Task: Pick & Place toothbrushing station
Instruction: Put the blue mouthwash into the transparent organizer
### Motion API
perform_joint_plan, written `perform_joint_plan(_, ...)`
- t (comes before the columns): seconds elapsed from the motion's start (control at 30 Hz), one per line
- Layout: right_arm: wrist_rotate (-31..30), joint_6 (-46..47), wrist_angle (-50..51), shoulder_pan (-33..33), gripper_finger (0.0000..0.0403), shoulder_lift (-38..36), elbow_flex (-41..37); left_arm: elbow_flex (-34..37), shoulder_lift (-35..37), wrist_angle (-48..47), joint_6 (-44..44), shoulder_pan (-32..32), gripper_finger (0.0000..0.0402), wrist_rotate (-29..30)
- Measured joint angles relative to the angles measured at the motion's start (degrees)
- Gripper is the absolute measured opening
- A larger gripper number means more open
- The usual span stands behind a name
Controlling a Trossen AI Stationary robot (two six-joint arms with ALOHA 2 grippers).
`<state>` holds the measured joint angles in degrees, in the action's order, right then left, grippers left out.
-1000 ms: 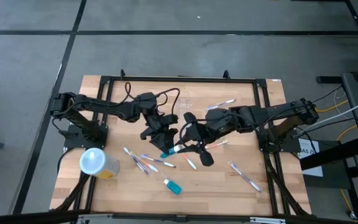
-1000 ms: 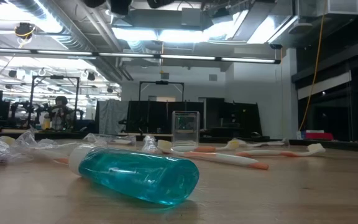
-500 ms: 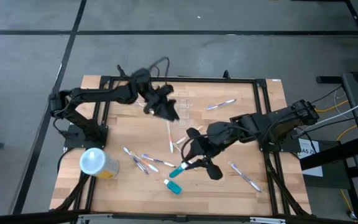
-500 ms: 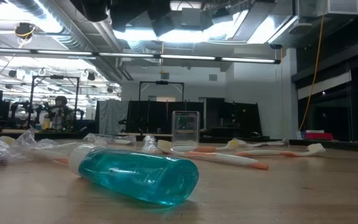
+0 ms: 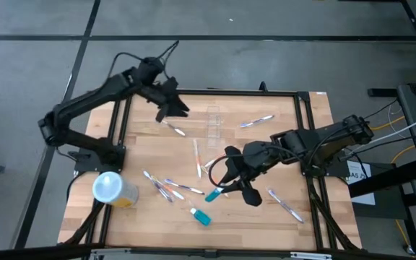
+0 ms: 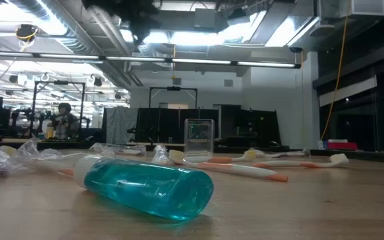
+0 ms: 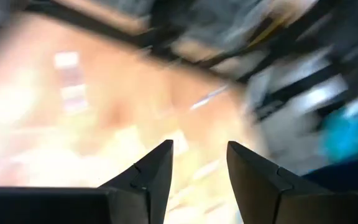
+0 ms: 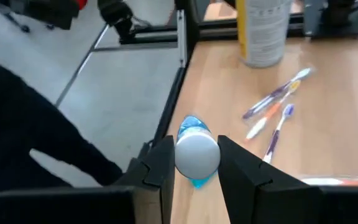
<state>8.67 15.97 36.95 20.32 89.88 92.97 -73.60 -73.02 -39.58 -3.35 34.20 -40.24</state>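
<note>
Wooden planks make up the tabletop (image 5: 143, 152), framed by black rails and set on a grey floor; from the low camera a workshop with ceiling lights shows behind it, and a person (image 6: 64, 119) sits far off at the back.

Near the far edge of the tabletop stands the toothbrushing station (image 5: 213, 120), a small clear cup, upright and apart from both arms. From the low camera it rises behind a row of lying toothbrushes (image 6: 242, 169).

The left gripper (image 5: 173, 105) hangs above the far left part of the tabletop, its fingers (image 7: 152, 171) apart with nothing between them. A toothbrush (image 5: 173, 129) lies just beside it.

The right gripper (image 5: 226, 180) is over the middle of the tabletop, clamped on a small blue bottle (image 8: 196, 151) with a white cap. A second blue bottle (image 5: 201, 215) lies near the front edge.

At the front left stands a yellow tub (image 5: 114, 189) with a pale round lid; print shows on its side but cannot be read. More toothbrushes (image 5: 166, 186) lie scattered between tub and bottle.
</note>
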Motion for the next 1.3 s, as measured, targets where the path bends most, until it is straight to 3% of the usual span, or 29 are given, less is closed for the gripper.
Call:
perform_joint_plan(0.1, -1.05, 0.16, 0.52, -0.74, 0.0098, -0.26, 0.04, -3.15, 2.84, -8.63, -5.13, -5.55, 0.0146, 15.22)
perform_joint_plan(0.37, -10.34, -1.82, 5.15, -6.07, 0.0110, -0.71, 0.04, -0.31, 10.08, -13.78, 7.11, -22.59, 0.0145, 41.46)
perform_joint_plan(0.67, -10.26, -5.29, 12.13, -18.03, 0.0099, -0.56, 0.04, 11.48, 14.82, -6.46, 24.66, -39.58, 0.0144, 52.09)
perform_joint_plan(0.87, -4.35, -7.95, 15.48, -26.43, 0.0098, 2.38, 0.04, 17.99, 14.80, 3.14, 33.32, -48.87, 0.0143, 59.04)
perform_joint_plan(1.03, 0.23, -11.99, 17.00, -30.15, 0.0098, 7.32, 0.02, 20.01, 14.61, 5.71, 39.61, -55.08, 0.0143, 65.95)
perform_joint_plan(1.3, 0.23, -16.18, 17.47, -33.10, 0.0098, 10.06, 0.02, 20.84, 13.60, 5.59, 48.24, -63.45, 0.0143, 74.31)
